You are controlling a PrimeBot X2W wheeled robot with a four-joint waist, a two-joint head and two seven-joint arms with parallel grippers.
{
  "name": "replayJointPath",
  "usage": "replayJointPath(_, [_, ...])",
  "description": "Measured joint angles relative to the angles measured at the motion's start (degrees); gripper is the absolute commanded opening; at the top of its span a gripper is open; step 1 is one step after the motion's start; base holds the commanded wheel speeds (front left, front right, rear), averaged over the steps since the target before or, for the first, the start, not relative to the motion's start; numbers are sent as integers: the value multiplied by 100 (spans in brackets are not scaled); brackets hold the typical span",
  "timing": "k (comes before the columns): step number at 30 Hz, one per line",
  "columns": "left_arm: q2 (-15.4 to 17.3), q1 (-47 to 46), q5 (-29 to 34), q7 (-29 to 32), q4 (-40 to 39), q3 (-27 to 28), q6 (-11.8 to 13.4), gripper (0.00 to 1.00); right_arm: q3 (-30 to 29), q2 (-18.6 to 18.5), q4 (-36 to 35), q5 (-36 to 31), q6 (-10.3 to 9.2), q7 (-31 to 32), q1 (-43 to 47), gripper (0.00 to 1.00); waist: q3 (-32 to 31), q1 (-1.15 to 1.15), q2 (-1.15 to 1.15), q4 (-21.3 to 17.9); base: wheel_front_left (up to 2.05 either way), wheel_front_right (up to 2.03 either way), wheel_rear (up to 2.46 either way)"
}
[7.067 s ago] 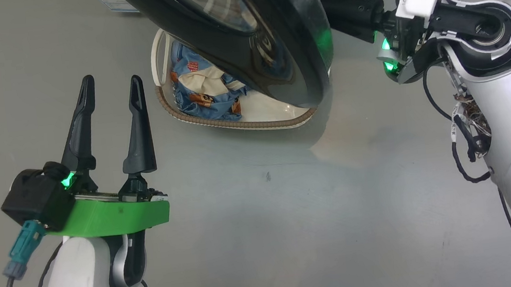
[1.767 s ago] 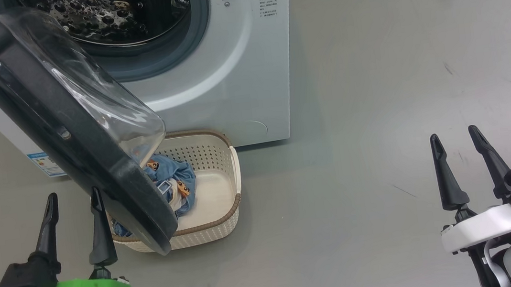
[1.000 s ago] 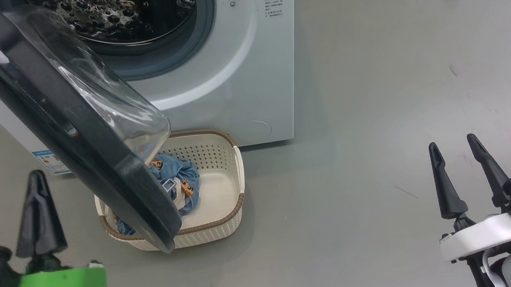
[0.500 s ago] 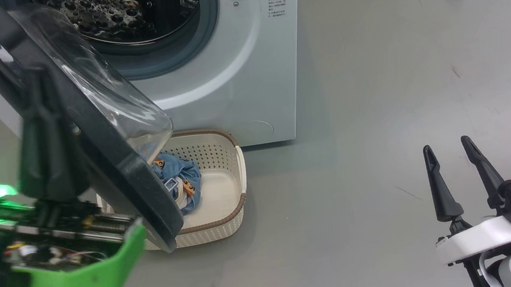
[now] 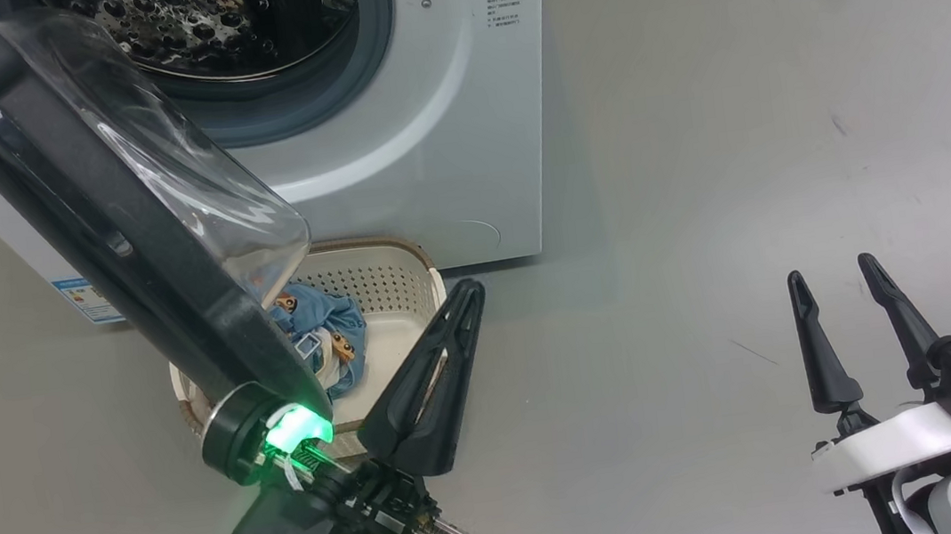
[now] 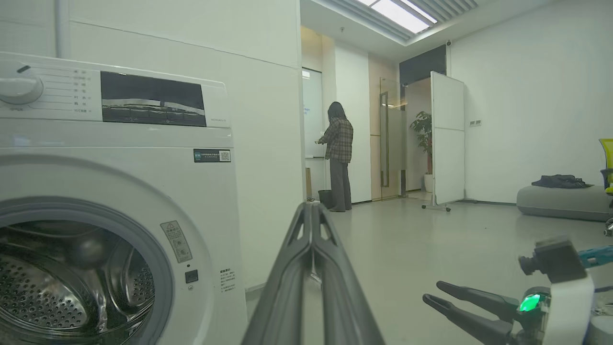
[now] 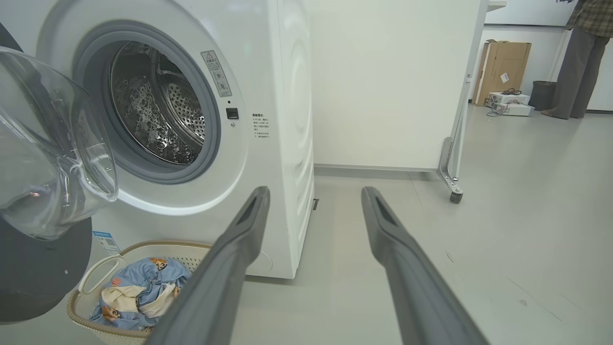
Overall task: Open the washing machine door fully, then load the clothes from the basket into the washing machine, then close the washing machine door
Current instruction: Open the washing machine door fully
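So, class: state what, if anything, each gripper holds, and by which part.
Nothing is held. The left gripper is shut with nothing between its fingers, and the right gripper is open and empty.

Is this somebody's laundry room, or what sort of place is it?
Probably an office or lab, not a home laundry. The washing machine stands on a wide grey floor, with a wheeled partition panel, a potted plant beside a glass door, and a person standing at a wall board.
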Motion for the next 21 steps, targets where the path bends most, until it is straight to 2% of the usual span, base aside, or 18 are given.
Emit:
replayJointPath(8, [52, 126, -136, 2, 631, -134, 0, 0, -44, 46, 20, -52, 64, 0, 5, 100, 47, 0, 0, -13, 0, 0, 0])
replayJointPath(21, [36, 306, -134, 4, 1616, 598, 0, 0, -111, 99, 45, -101, 201, 0, 5, 100, 228, 0, 0, -62, 0, 0, 0])
